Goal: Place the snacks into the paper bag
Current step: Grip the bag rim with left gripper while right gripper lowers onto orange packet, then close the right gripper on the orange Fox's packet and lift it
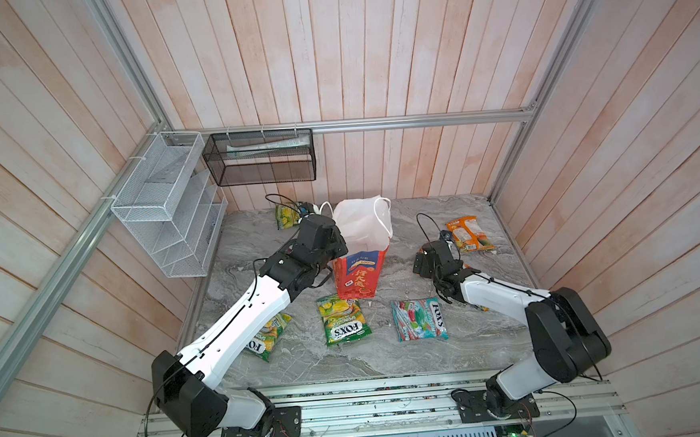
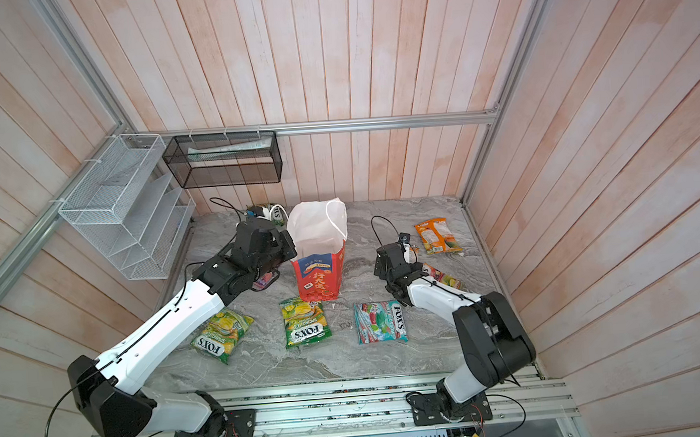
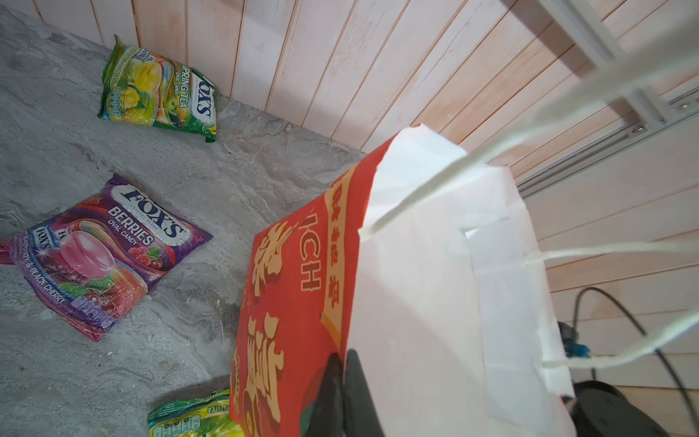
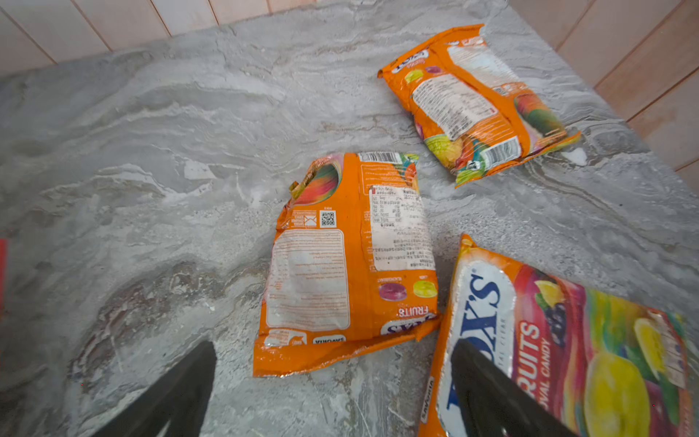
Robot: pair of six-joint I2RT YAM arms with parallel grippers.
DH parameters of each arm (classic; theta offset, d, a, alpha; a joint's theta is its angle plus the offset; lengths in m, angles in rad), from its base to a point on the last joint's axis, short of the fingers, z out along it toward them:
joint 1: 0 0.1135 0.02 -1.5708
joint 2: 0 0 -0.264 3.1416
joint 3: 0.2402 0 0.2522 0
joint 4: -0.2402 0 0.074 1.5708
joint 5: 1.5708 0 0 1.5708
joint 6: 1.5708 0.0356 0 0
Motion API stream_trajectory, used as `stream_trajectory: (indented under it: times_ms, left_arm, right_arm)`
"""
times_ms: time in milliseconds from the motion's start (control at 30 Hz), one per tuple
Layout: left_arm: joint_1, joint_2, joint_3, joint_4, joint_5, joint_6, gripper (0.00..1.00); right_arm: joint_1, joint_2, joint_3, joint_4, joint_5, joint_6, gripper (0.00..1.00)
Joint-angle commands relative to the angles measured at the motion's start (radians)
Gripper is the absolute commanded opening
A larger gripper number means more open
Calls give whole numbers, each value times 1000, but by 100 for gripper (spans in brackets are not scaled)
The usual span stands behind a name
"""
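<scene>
The left gripper's fingers showed only in its wrist view, pinched on the rim of the paper bag [image 3: 295, 302] and cut off at the frame edge; in both top views the left arm [image 1: 238, 318] hid them. What lay inside the bag could not be told. That arm covered most of the purple packet [image 2: 265, 279] left of the bag and part of the near-left green packet [image 1: 269, 337]. The right arm [image 2: 440, 299] covered much of the fruits packet [image 2: 441, 276]. Of the right gripper [image 4: 334, 343] only two finger stubs entered its wrist view.

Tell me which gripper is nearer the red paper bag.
Left. The left gripper is shut on the paper bag wall; the right gripper hangs open above an orange packet, apart from the bag.
</scene>
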Motion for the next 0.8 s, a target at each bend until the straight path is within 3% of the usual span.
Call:
stream_trajectory:
  times_ms: [0, 167, 400, 667, 767]
  left_arm:
    - [13, -19, -11, 93, 80, -16, 0]
    - [28, 21, -3, 97, 98, -11, 0]
    - [45, 106, -1, 162, 209, 25, 0]
    - [52, 159, 29, 109, 176, 12, 0]
    - [52, 161, 30, 107, 190, 8, 0]
  right_arm:
    - [-34, 83, 87, -42, -44, -33, 98]
    - [-44, 207, 203, -105, -81, -36, 98]
    - [-50, 302, 265, -141, -86, -32, 96]
    - [-67, 337, 274, -148, -109, -27, 82]
    - [-76, 339, 271, -150, -130, -26, 73]
